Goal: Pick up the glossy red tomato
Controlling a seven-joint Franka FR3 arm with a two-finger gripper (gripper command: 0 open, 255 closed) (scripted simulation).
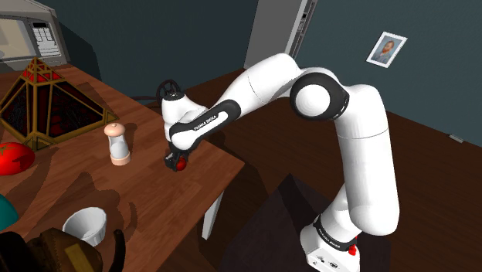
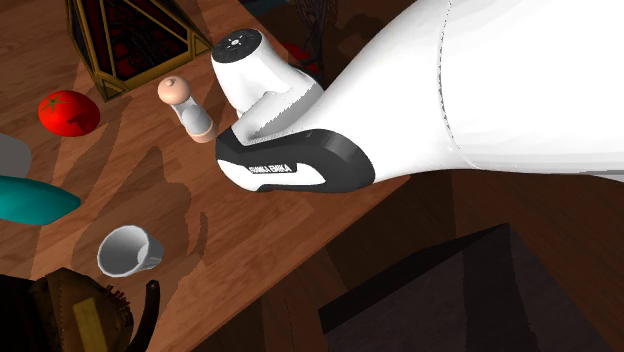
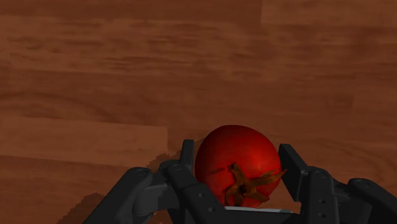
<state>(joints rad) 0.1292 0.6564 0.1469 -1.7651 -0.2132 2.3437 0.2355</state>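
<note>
1. The gripper [image 3: 236, 150] hung close to the surface's [image 1: 93, 181] near edge, with dark floor [image 1: 432, 178] beyond.
2. A white cup [image 1: 86, 224] stood at the shoulder view's lower left.
3. The fingers [image 3: 186, 156] were closed on the red tomato [image 3: 232, 159].
4. A pale shaker [image 1: 117, 144] stood just left, with a stained-glass lamp [image 1: 42, 104] and a second tomato [image 1: 14, 157] farther left.

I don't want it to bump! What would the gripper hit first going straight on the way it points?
The gripper clasps the tomato, so it would probably press it into the wooden table just beyond.
</note>
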